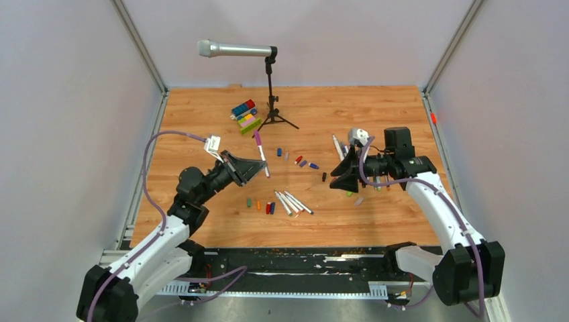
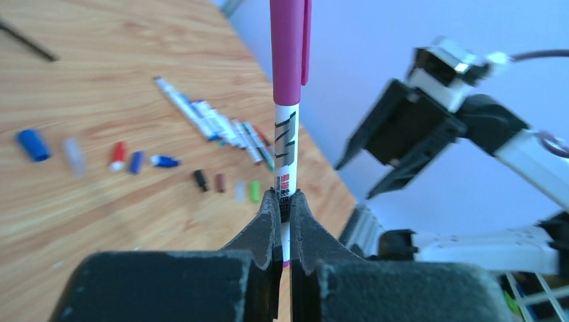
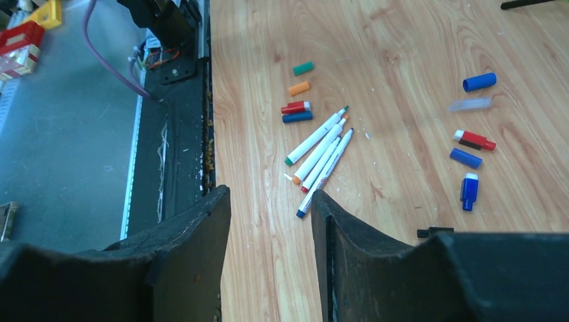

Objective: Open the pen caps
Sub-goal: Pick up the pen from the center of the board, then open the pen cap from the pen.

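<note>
we see the left gripper [image 2: 285, 201] clamped tight on a thin white-barrelled marker pen [image 2: 287, 137] raised off the wooden table [image 1: 201, 121], its purple plastic cap [image 2: 290, 47] on the upper end; the red label and black marks on its barrel are too blurred for us to read. the right gripper [image 3: 272, 201], at the right, stands half open with nothing between its fingers. loose stubby coloured caps [image 3: 303, 68] and four uncapped white pens [image 3: 316, 135] lie mid-table between the arms.

Unreadable red-and-black print [image 2: 287, 180] on the pen [image 2: 286, 127]

Wooden tabletop [image 1: 201, 114] — pale walls [image 1: 67, 100].
</note>
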